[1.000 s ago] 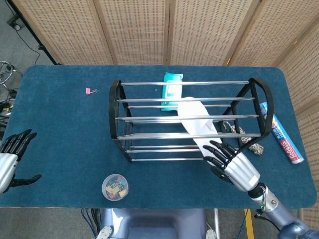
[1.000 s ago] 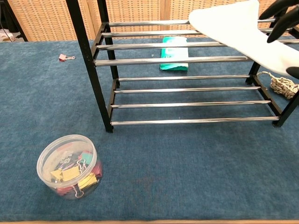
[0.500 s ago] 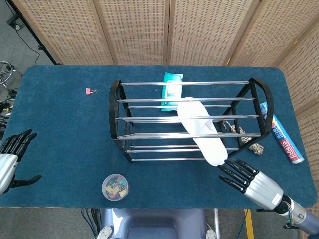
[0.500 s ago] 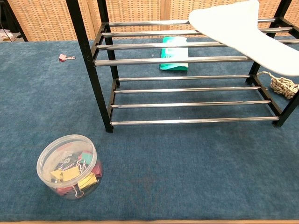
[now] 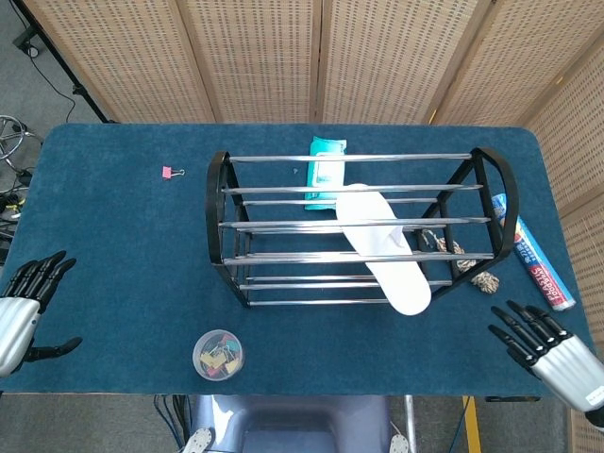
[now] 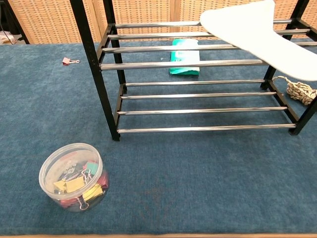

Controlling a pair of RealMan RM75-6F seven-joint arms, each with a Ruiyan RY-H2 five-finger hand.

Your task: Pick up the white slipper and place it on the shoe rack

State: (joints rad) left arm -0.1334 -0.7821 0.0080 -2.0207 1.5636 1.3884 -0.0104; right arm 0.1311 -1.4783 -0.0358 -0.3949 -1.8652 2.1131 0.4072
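The white slipper lies across the shoe rack's middle tier, well beyond my empty, spread right hand. Placement looks complete; next I need only stay clear.

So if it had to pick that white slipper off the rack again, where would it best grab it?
Probably by the end of the slipper that juts out past the front bar of the rack, coming from the robot's own side. That end hangs free with nothing beneath it, so fingers could close above and below it. The right hand is nearer.
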